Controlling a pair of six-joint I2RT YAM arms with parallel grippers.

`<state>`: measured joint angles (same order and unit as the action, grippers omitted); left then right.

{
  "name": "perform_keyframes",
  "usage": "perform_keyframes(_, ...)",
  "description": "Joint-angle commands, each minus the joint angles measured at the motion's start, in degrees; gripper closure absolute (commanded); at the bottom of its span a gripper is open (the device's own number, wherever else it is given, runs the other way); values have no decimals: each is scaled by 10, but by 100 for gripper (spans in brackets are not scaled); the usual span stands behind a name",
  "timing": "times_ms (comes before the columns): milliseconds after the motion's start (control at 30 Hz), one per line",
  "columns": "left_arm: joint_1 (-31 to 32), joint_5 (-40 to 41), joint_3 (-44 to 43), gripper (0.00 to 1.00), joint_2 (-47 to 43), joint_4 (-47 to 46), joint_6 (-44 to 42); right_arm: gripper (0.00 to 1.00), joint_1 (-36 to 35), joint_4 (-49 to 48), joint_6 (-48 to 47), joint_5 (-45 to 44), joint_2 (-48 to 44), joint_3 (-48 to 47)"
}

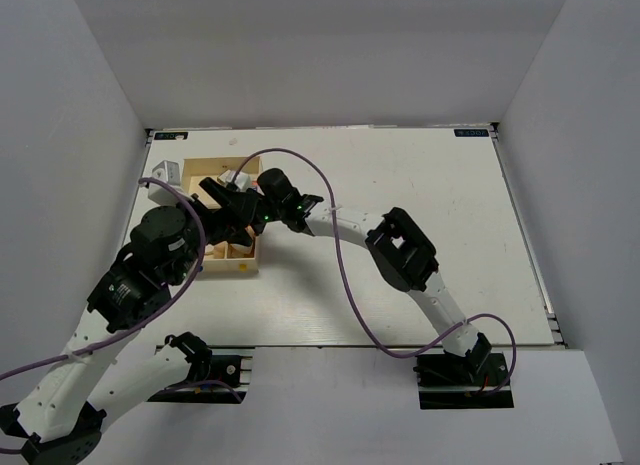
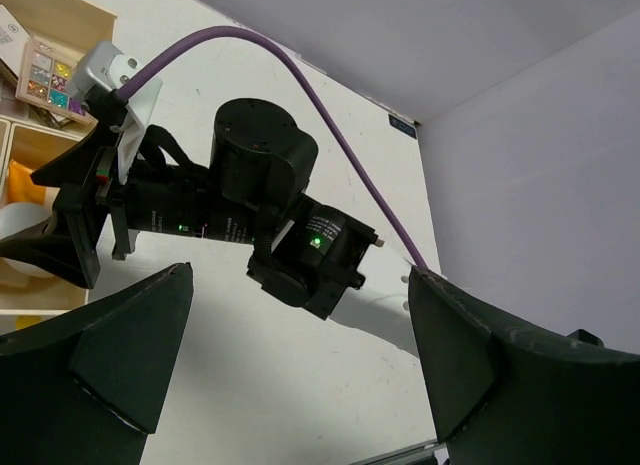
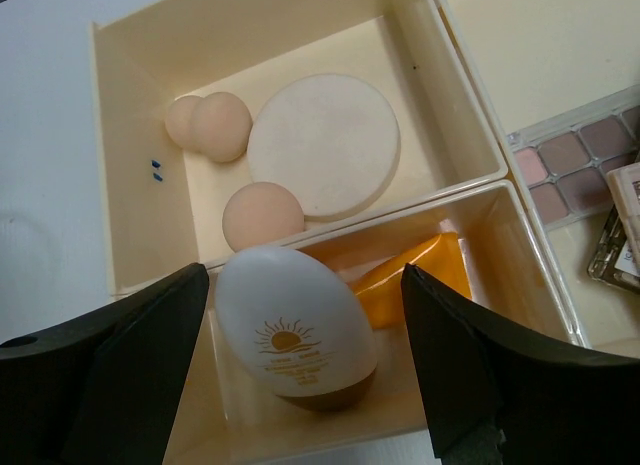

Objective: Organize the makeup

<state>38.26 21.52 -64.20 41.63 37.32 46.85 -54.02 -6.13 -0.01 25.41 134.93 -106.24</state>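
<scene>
In the right wrist view the orange tube (image 3: 415, 275) lies in the near compartment of the wooden tray (image 3: 120, 165). A white egg-shaped bottle (image 3: 290, 325) carries a sun print. My right gripper (image 3: 305, 285) is open, with one finger on each side of the bottle and a gap showing on both sides. The compartment behind holds the cream round compact (image 3: 325, 143) and beige sponges (image 3: 222, 125). A multicolour palette (image 3: 580, 155) lies to the right. My left gripper (image 2: 300, 385) is open high over the tray and holds nothing.
In the top view both arms crowd over the tray (image 1: 228, 265) at the table's left. The right arm's wrist (image 2: 260, 215) and its purple cable (image 2: 330, 115) hang just in front of my left fingers. White walls enclose the table.
</scene>
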Motion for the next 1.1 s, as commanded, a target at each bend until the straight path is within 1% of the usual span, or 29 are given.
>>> perform_keyframes(0, 2, -7, 1, 2, 2, -10, -11, 16, 3, -14, -17, 3, -49, 2)
perform_keyframes(133, 2, -7, 2, 2, 1, -10, -11, 16, 8, -16, -13, 13, -66, -6)
perform_keyframes(233, 2, -9, 4, 2, -1, -11, -10, 18, 14, -16, -5, 20, -90, -12)
perform_keyframes(333, 2, -16, 8, 2, -3, -22, -13, 21, 24, -6, -4, 21, -126, -13)
perform_keyframes(433, 2, -30, 20, 2, -4, -32, -18, 22, 44, 23, -4, 13, -159, -1)
perform_keyframes(500, 2, -38, 24, 2, -2, -43, -25, 19, 60, 60, -10, -3, -180, 15)
perform_keyframes(567, 2, -53, 29, 2, 2, -44, -29, 11, 80, 126, -38, -31, -221, 37)
perform_keyframes(633, 2, -65, 36, 2, 6, -50, -32, 11, 98, 153, -73, -53, -274, 90)
perform_keyframes(667, 2, -74, 43, 2, 7, -50, -31, 11, 111, 164, -81, -80, -293, 111)
perform_keyframes(700, 2, -81, 48, 2, 10, -52, -31, 11, 118, 175, -85, -97, -331, 156)
perform_keyframes(767, 2, -100, 66, 2, 12, -62, -30, 11, 138, 189, -98, -140, -369, 194)
perform_keyframes(800, 2, -107, 73, 2, 13, -76, -28, 11, 157, 195, -101, -161, -408, 235)
perform_keyframes(833, 2, -114, 79, 2, 15, -82, -28, 11, 158, 192, -104, -188, -429, 257)
perform_keyframes(867, 2, -125, 93, 2, 17, -96, -27, 11, 160, 191, -117, -242, -449, 280)
perform_keyframes(900, 2, -130, 100, 2, 19, -103, -26, 11, 162, 179, -120, -271, -491, 325)
perform_keyframes(967, 2, -140, 108, 2, 29, -116, -26, 11, 166, 169, -129, -316, -535, 366)
perform_keyframes(1000, 2, -147, 113, 2, 33, -126, -26, 11, 168, 166, -134, -325, -577, 385)
perform_keyframes(1067, 2, -155, 116, 2, 48, -140, -28, 11, 174, 167, -136, -344, -614, 427)
